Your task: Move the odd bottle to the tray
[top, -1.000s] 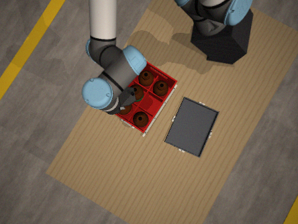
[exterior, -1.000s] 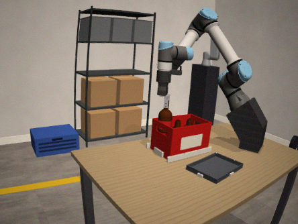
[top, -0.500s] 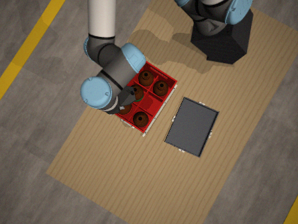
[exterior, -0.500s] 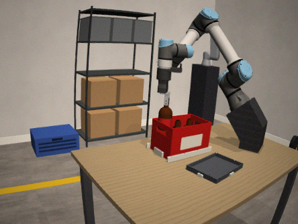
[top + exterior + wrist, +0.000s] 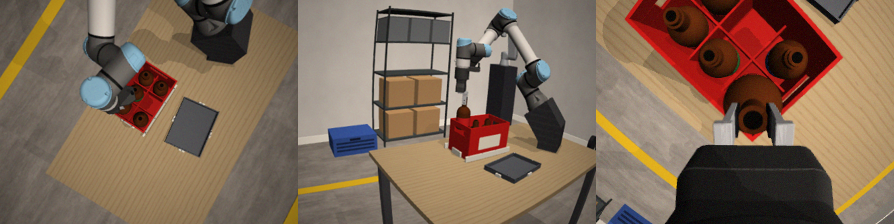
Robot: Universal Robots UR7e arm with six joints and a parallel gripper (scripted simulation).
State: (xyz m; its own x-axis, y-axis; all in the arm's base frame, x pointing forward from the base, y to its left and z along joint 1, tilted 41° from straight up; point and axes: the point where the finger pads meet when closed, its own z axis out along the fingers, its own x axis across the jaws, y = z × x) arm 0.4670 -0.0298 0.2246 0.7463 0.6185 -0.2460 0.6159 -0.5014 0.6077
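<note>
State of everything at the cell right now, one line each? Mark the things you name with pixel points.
Black two-finger claw (image 5: 464, 98) (image 5: 752, 113): shut on a bottle neck
Held brown round-shouldered bottle (image 5: 463, 113) (image 5: 753, 92): upright, partly raised above the rim
Four other brown bottles: standing in the crate
Red rectangular divided crate (image 5: 160, 72) (image 5: 489, 135) (image 5: 823, 40): upright, one compartment vacant
Dark grey rectangular tray (image 5: 192, 127) (image 5: 513, 168): flat, empty

Lower part of the held bottle (image 5: 125, 109) (image 5: 463, 113) (image 5: 753, 92) is below the crate (image 5: 162, 72) (image 5: 462, 145) (image 5: 811, 84) rim, so walls and dividers (image 5: 148, 91) (image 5: 736, 42) block sideways travel. Air above the gripper (image 5: 122, 107) (image 5: 464, 100) (image 5: 753, 119) is open. In wrist view: one bottle (image 5: 135, 91) (image 5: 719, 57) ahead-left, another (image 5: 140, 119) (image 5: 788, 59) ahead-right, vacant cell (image 5: 145, 101) (image 5: 751, 31) diagonally between. Tray (image 5: 192, 127) (image 5: 513, 168) (image 5: 837, 7) well ahead-right past the far wall, bare inside, low rim all round
</note>
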